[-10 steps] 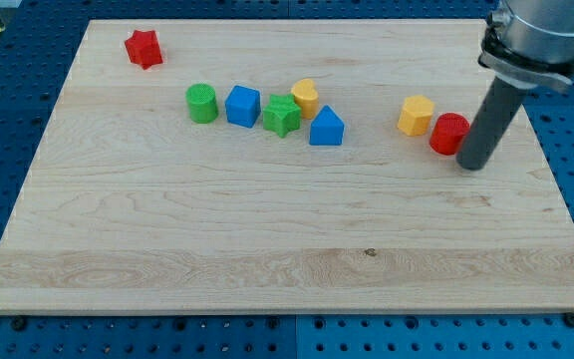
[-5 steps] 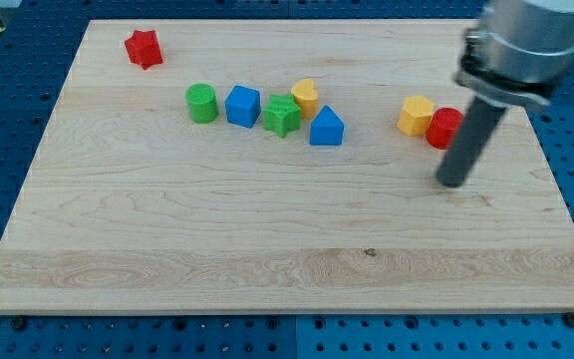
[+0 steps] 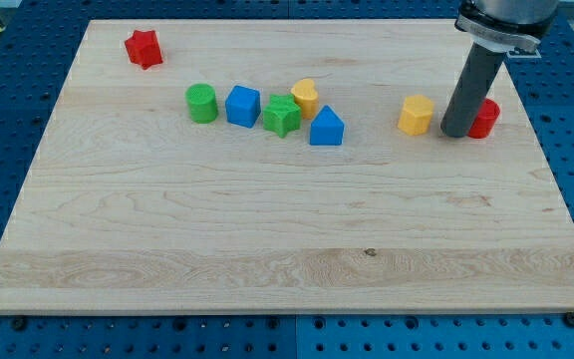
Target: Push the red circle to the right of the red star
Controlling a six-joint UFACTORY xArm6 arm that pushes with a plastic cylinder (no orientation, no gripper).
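Wooden board (image 3: 267, 229) carries eight blocks: red star (image 3: 143, 47) at the view's top left; green cylinder (image 3: 202, 103), blue cube (image 3: 243, 105), green star (image 3: 281, 116), yellow heart (image 3: 305, 97), blue triangle (image 3: 326, 127) clustered centrally; yellow hexagon (image 3: 417, 115) and red circle (image 3: 484, 119) at the right.

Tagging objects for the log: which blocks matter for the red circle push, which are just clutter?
Task things:
red circle block, partly hidden behind the rod
red star block, at the view's top left
my tip, between red circle and yellow hexagon

Clutter:
yellow hexagon block
green circle block
blue cube block
green star block
yellow heart block
blue triangular block
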